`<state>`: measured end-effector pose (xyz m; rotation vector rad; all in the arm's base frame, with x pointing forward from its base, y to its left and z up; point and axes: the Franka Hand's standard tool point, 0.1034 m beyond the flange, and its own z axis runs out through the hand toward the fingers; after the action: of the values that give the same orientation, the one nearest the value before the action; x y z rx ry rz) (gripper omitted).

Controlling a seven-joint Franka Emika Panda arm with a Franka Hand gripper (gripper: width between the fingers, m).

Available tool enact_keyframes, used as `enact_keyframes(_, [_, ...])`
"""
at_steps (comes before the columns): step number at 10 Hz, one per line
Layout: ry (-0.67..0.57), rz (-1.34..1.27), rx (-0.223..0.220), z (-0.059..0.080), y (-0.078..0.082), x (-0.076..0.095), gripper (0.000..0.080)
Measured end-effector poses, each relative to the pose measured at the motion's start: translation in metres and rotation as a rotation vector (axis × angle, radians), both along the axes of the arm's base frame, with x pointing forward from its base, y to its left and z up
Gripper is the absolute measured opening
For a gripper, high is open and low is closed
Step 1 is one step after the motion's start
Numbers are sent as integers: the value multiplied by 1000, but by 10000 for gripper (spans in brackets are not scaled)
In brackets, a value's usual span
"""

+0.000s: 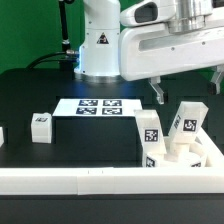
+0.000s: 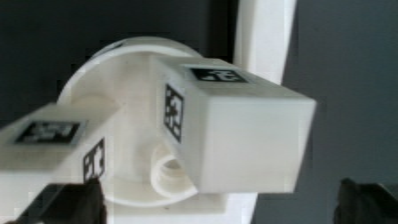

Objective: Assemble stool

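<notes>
The white round stool seat (image 1: 190,155) lies in the corner of the white border bars at the exterior view's right. Two white tagged legs stand up from it, one (image 1: 150,131) toward the exterior view's left and one (image 1: 188,119) beside it. A third leg (image 1: 41,125) lies loose toward the exterior view's left. My gripper (image 1: 187,90) hangs open just above the two standing legs and holds nothing. In the wrist view the seat (image 2: 121,75) and the nearer leg lie between my open gripper's (image 2: 214,205) dark fingertips (image 2: 64,205), and the other leg is at the left fingertip and reaches past it.
The marker board (image 1: 100,105) lies flat at the table's middle, in front of the robot base (image 1: 100,50). A long white border bar (image 1: 100,181) runs along the front and shows beside the seat in the wrist view (image 2: 267,30). Another white piece (image 1: 1,136) sits at the left edge.
</notes>
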<state>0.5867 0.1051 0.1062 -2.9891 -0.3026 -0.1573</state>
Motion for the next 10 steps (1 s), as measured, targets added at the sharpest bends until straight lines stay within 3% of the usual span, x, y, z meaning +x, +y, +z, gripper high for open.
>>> enact_keyframes(10, [-84,861,-164,-1,-23,3,649])
